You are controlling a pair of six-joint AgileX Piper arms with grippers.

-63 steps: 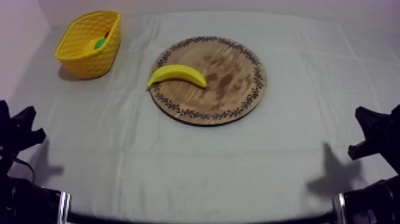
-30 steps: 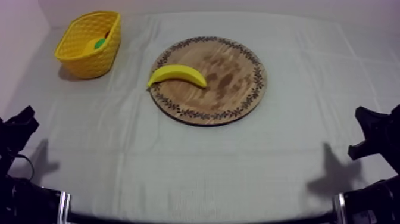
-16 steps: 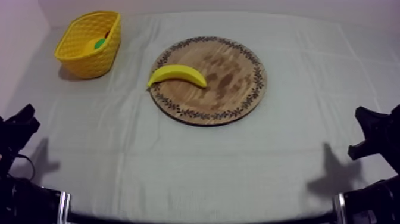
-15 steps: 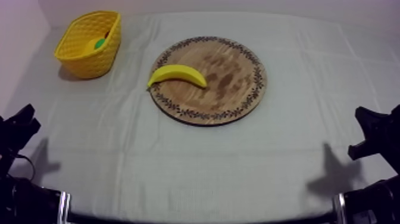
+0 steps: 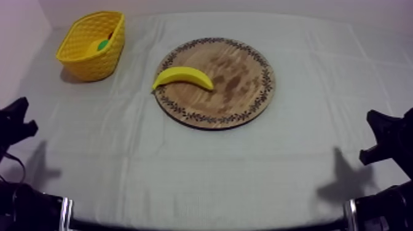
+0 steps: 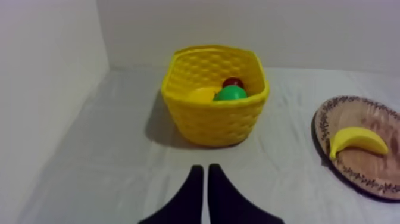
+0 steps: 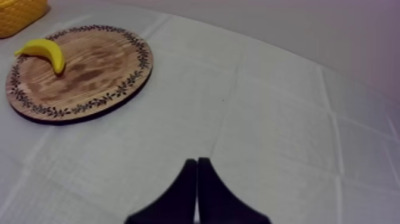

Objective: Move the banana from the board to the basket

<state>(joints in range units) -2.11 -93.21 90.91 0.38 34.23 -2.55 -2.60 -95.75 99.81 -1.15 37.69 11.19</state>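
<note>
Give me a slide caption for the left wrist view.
Shut left pincer pointing at the yellow basket, with the banana lying on the wooden board beside it.

Banana (image 5: 182,77) is seen at board's (image 5: 239,92) 9 o'clock rim; basket (image 5: 92,64) is set at table's (image 5: 203,166) 10 o'clock, well apart from board.

Left pincer (image 5: 23,117) now slightly higher at the table's (image 5: 203,166) left edge (a small shift).

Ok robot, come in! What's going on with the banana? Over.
Left gripper shut, empty, facing the yellow basket. Right gripper shut, empty, short of the wooden board. Banana on the board's rim, untouched. Only bare cloth between banana and basket.
</note>
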